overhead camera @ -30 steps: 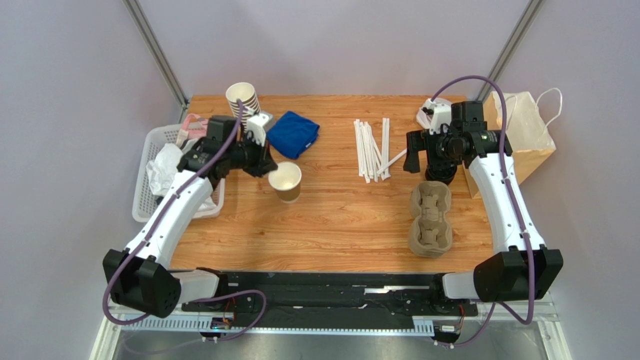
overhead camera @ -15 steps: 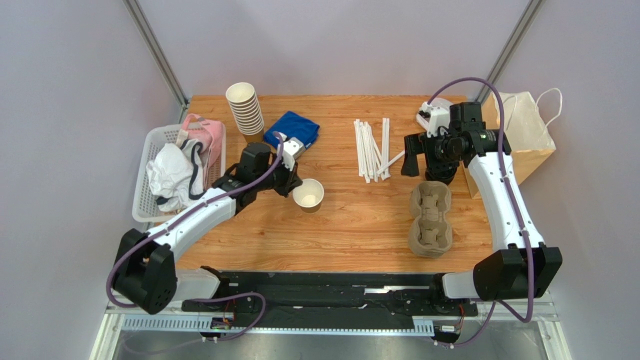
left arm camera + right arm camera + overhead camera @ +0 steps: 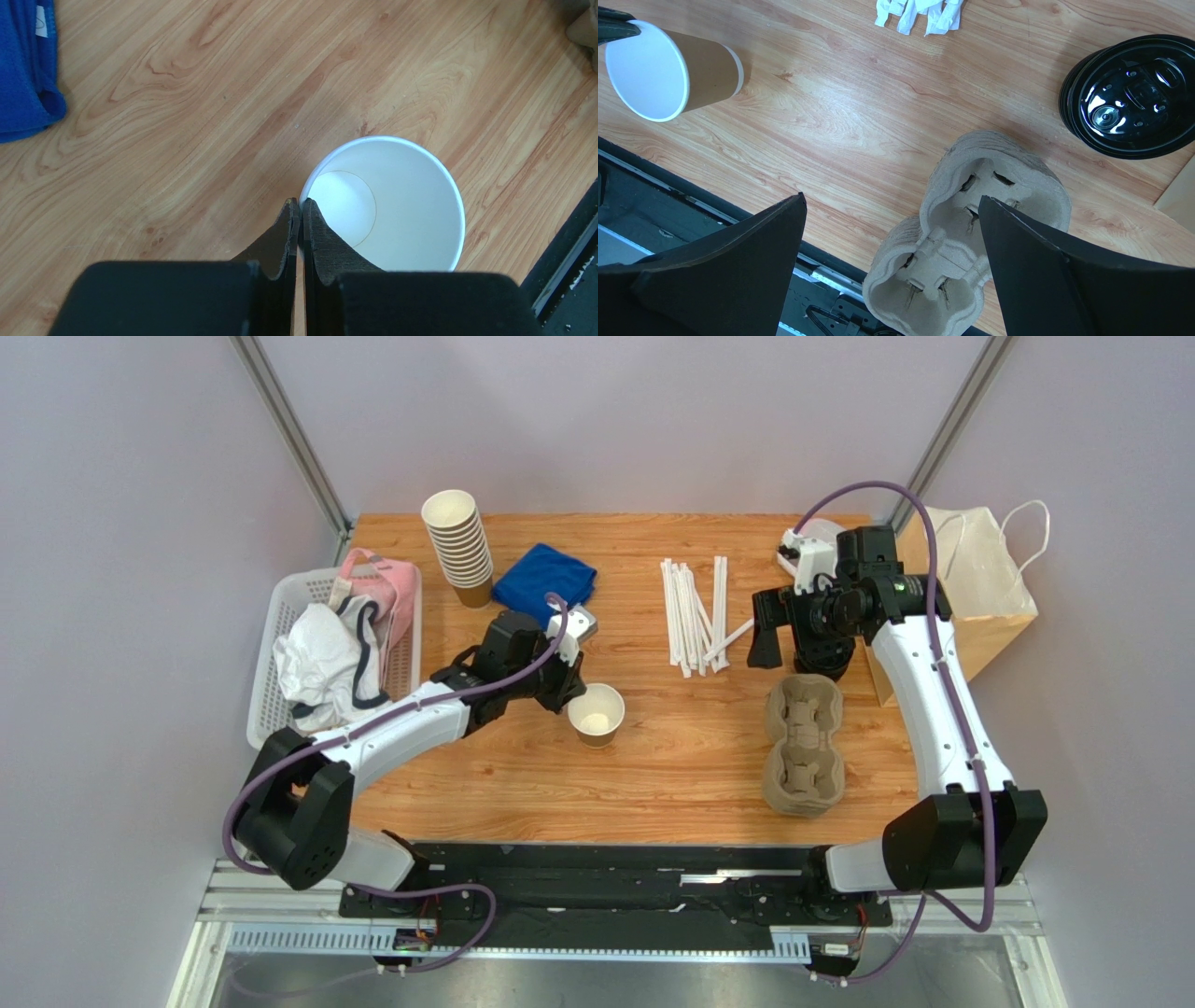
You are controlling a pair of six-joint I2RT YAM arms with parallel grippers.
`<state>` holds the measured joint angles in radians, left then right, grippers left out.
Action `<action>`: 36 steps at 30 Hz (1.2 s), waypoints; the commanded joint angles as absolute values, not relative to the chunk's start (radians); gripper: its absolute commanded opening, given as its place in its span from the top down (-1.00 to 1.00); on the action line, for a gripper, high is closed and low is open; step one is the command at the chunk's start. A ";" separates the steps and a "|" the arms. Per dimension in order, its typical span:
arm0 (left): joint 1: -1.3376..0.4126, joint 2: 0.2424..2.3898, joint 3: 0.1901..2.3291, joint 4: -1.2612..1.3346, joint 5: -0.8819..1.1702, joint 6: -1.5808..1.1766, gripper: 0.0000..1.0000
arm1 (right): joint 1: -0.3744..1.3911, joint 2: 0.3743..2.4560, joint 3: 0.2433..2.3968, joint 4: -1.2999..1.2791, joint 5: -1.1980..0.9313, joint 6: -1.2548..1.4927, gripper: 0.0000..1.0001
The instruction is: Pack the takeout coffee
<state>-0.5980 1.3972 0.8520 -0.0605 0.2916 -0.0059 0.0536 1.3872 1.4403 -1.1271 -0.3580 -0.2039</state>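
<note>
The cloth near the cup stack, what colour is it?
Blue; the cloth shows best in the top view.

Top external: high behind the arm bases, looking down over the whole surface point(image 3: 673, 756).
Left wrist: close, straight down into the paper cup point(image 3: 393, 203).
Right wrist: close, angled down at the pulp carrier point(image 3: 969, 238); shares that cup.

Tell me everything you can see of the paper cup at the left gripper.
The paper cup is brown kraft outside, white inside, with a rolled white rim. No lid, empty. It is mouth up near the middle of the wooden table. The jaws of the left gripper are pinched shut on its wall at the rim. Whether its base rests on the table, I cannot tell.
</note>
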 commanded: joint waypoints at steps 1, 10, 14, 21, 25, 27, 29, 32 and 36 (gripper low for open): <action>-0.610 1.434 0.867 -0.006 0.304 -0.021 0.87 | 0.051 1.393 1.482 -1.131 -0.377 -0.222 -1.00; -0.627 1.492 0.922 -0.070 0.311 -0.037 0.66 | 0.051 1.397 1.494 -1.143 -0.382 -0.232 -1.00; -0.627 1.488 0.962 -0.139 0.301 -0.043 0.37 | 0.052 1.410 1.523 -1.157 -0.379 -0.239 -1.00; -0.627 1.346 1.060 -0.285 0.310 -0.021 -0.37 | 0.049 1.413 1.589 -1.170 -0.301 -0.255 -1.00; -0.627 1.260 1.205 -0.481 0.319 -0.055 -0.86 | 0.045 1.434 1.624 -1.160 -0.171 -0.250 -1.00; -0.627 1.249 1.297 -0.588 0.302 -0.066 -0.98 | 0.034 1.450 1.644 -1.149 -0.132 -0.238 -1.00; -0.627 1.247 1.348 -0.649 0.256 -0.060 -0.98 | 0.026 1.485 1.663 -1.143 -0.072 -0.235 -0.95; -0.627 1.236 1.414 -0.724 0.175 -0.060 -0.98 | 0.009 1.552 1.690 -1.147 -0.031 -0.227 -0.79; -0.620 1.178 1.392 -0.714 0.124 -0.080 -0.98 | 0.009 1.638 1.753 -1.147 0.035 -0.204 -0.61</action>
